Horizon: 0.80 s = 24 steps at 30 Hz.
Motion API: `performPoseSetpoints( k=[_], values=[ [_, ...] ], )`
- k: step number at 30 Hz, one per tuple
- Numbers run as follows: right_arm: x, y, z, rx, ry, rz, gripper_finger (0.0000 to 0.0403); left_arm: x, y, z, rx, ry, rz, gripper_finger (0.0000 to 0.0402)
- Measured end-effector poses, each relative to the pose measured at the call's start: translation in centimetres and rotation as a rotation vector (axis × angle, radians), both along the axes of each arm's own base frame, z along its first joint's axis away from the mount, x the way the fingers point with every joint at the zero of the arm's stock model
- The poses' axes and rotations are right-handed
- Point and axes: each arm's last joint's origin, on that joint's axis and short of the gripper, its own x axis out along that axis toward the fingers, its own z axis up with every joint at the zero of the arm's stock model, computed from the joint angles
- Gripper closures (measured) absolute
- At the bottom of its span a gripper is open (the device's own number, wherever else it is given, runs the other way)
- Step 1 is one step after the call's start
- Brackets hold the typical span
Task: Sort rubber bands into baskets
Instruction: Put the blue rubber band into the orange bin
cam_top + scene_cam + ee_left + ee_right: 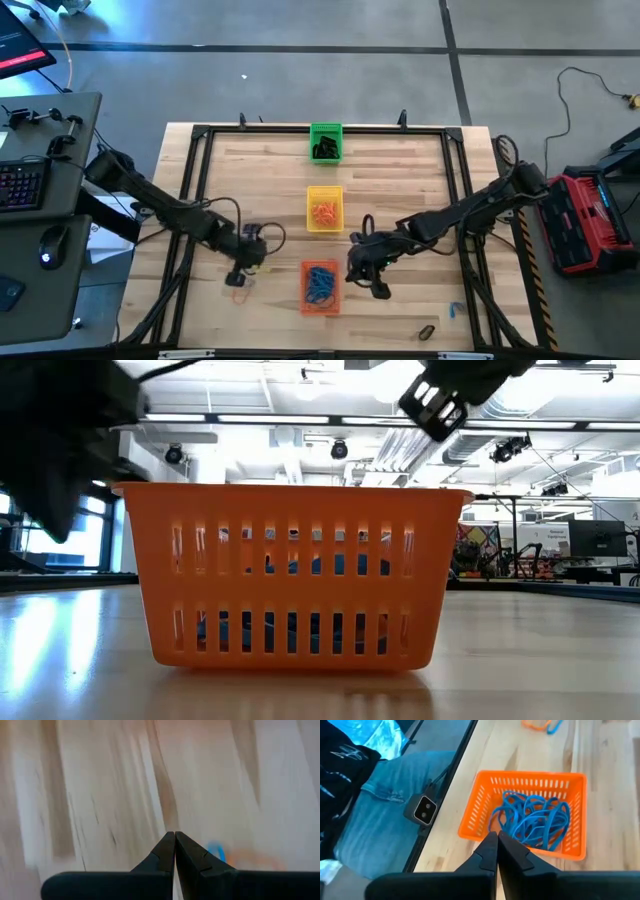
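Three baskets stand in a row down the table's middle. The green basket (325,143) holds black rubber bands, the yellow basket (324,210) orange ones, and the orange basket (320,287) (525,815) blue ones (535,822). My right gripper (379,289) (496,836) hangs shut just right of the orange basket, nothing between its fingers. My left gripper (238,277) (175,837) is shut left of that basket, above loose orange and blue bands (240,294) (540,725) lying flat on the wood.
A loose blue band (455,311) and a small dark thing (427,331) lie at the near right. A black frame (190,200) borders the table. A person in jeans (395,795) stands at the near edge beside a small camera (424,810).
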Motion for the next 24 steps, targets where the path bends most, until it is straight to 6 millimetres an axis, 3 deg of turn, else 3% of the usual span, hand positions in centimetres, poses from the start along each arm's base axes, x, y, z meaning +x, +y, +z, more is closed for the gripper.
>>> performPoseSetpoints(
  k=[5,11,24],
  values=[
    [-1.6,0.8,1.7,-0.033,-0.069,-0.022,0.0402,-1.6,-1.5,0.8,-0.041,0.173,-0.013,0.0398],
    [-3.2,1.9,3.2,-0.063,-0.136,-0.027,0.0403,-3.1,-3.4,0.7,-0.068,0.228,-0.057,0.038],
    [-4.0,3.2,3.4,-0.097,-0.157,-0.044,0.0403,-4.5,-4.0,0.2,0.023,0.237,0.029,0.0234]
  ],
)
